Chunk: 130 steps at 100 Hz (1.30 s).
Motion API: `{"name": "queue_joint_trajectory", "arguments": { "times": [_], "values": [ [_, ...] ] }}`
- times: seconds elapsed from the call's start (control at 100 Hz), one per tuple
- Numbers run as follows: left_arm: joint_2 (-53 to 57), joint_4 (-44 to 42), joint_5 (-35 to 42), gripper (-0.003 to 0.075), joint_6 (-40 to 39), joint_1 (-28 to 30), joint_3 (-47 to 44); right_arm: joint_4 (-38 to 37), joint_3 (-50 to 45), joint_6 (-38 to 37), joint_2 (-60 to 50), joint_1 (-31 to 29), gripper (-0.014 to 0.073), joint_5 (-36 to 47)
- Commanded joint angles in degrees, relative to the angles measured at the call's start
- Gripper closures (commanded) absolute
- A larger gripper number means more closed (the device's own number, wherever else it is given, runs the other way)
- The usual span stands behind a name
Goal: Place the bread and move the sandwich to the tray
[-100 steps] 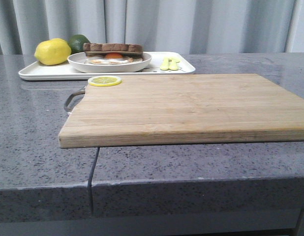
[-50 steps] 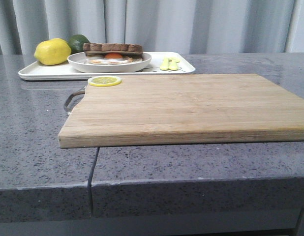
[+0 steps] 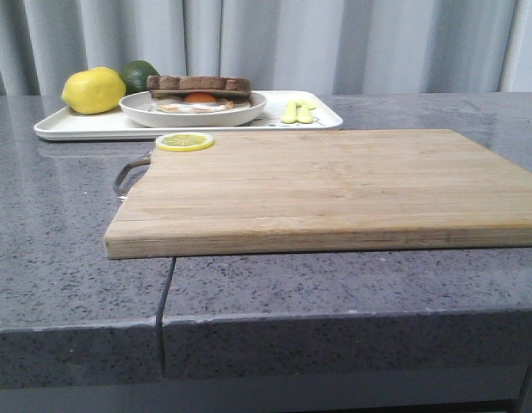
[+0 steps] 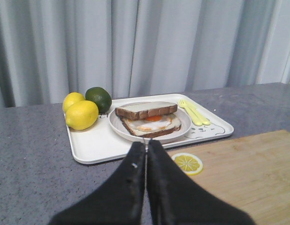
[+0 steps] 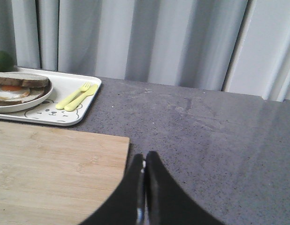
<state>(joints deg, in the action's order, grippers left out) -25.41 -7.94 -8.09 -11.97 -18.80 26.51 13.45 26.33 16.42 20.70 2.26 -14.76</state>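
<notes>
Where grey speckled counter (image 3: 68, 215) meets curtain (image 3: 335, 43), tray (image 3: 77, 127) sits; left gripper (image 4: 146, 146), right gripper (image 5: 144, 161) pinched closed, empty.

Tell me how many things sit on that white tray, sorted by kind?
Lemons: 2
Lime: 1
Sandwich on its round plate: 1
Yellow cutlery pieces: 2, a fork and what looks like a knife
Total on the tray: 6, counting sandwich and plate as one
</notes>
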Motion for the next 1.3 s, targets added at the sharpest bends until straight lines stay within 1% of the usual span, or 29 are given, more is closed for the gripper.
{"name": "queue_joint_trajectory", "arguments": {
  "times": [0.0, 0.06, 0.29, 0.36, 0.46, 0.51, 0.73, 0.78, 0.86, 0.99, 1.29],
  "values": [
    [0.7, 0.1, 4.5, 0.0740, 3.1, 1.5, -0.2, -0.3, 1.5, -0.1, 0.4, -0.4, 0.0664, 4.2],
    [2.3, 1.5, 4.5, 0.0740, 3.9, 3.5, -2.3, -0.3, 1.5, -0.1, 0.4, -0.4, 0.0664, 4.2],
    [10.4, 2.7, 4.3, 0.0740, 4.2, 14.9, -12.7, -0.3, 1.5, -0.1, 0.4, -0.4, 0.0664, 4.2],
    [13.4, 3.7, 4.4, 0.0740, 6.1, 17.5, -16.0, -0.3, 1.5, -0.1, 0.4, -0.4, 0.0664, 4.2],
    [17.3, 6.1, 4.6, 0.0740, 11.5, 19.9, -20.2, -0.3, 1.5, -0.1, 0.4, -0.4, 0.0664, 4.3],
    [19.0, 6.2, 4.6, 0.0740, 12.9, 20.5, -21.8, -0.3, 1.5, -0.1, 0.4, -0.4, 0.0664, 4.3],
    [24.8, 6.1, 4.7, 0.0740, 12.9, 21.0, -27.4, -0.3, 1.5, -0.1, 0.4, -0.4, 0.0664, 4.3],
    [25.9, 6.1, 2.7, 0.0740, 13.0, 21.0, -27.4, -0.3, 1.5, -0.1, 0.4, -0.4, 0.0664, 4.3],
    [27.5, 5.7, 2.9, 0.0740, 13.0, 21.0, -27.4, -0.3, 1.5, -0.1, 0.4, -0.4, 0.0664, 4.3],
    [27.5, 7.0, 2.8, 0.0740, 13.0, 21.0, -27.4, -0.3, 1.5, -0.1, 0.4, -0.4, 0.0664, 4.3],
    [27.5, 7.0, 2.8, 0.0740, 13.0, 21.0, -27.4, -0.3, 1.5, -0.1, 0.4, -0.4, 0.0664, 4.3]
  ]
}}
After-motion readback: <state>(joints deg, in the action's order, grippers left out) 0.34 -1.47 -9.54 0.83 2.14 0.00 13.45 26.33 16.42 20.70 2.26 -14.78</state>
